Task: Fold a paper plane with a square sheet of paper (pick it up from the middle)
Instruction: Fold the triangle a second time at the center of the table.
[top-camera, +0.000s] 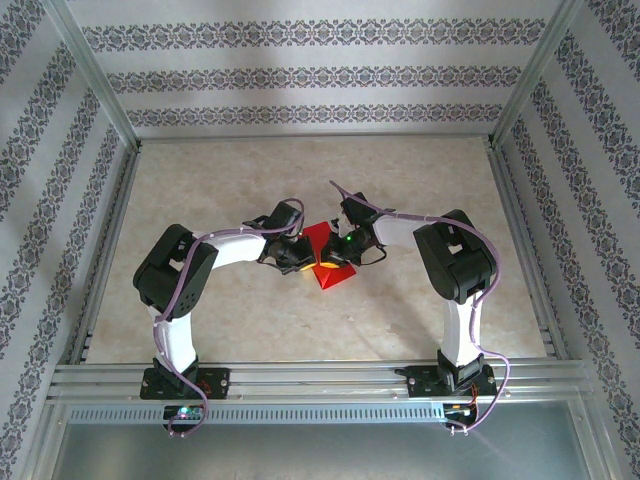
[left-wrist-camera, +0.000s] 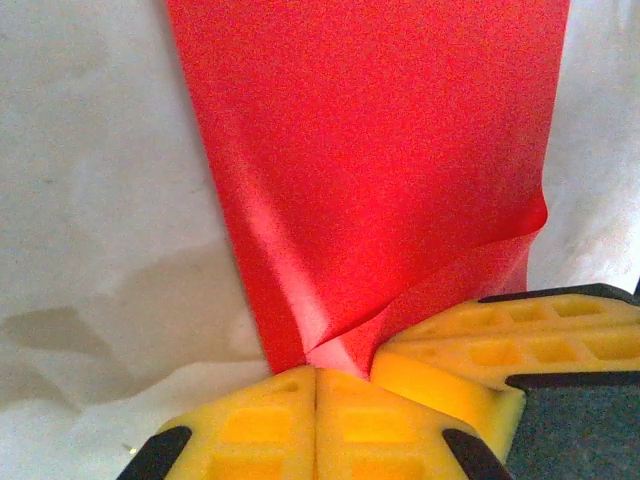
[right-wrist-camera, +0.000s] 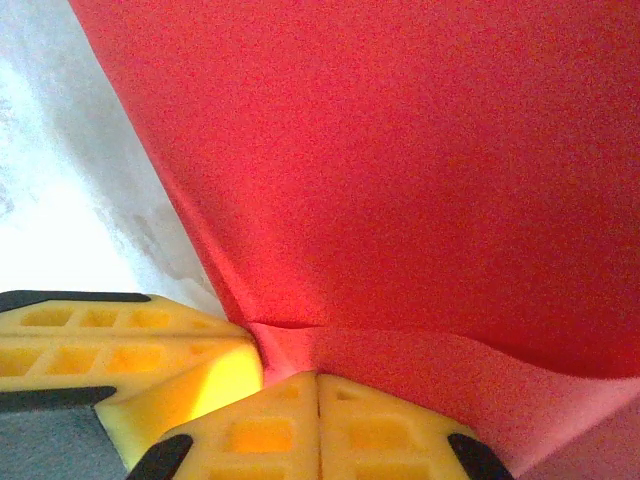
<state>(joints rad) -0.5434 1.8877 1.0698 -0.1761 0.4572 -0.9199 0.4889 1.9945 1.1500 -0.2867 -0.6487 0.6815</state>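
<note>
Left gripper (left-wrist-camera: 315, 388) is pinched all the way shut on a puckered bit of the red paper (left-wrist-camera: 380, 150), yellow pads pressed flat together. The right gripper (right-wrist-camera: 318, 390) is clamped shut on the same sheet just beside it, so the two sets of fingertips almost touch. Paper's sitting around the middle of the beige table (top-camera: 400, 190) between the two arms, creased up where both pinch it.

We saw the left gripper (top-camera: 293, 256) and the right gripper (top-camera: 347, 247) meeting at the red paper (top-camera: 328, 272) mid-table (top-camera: 220, 315). The paper's near corner pointed toward our bases.
</note>
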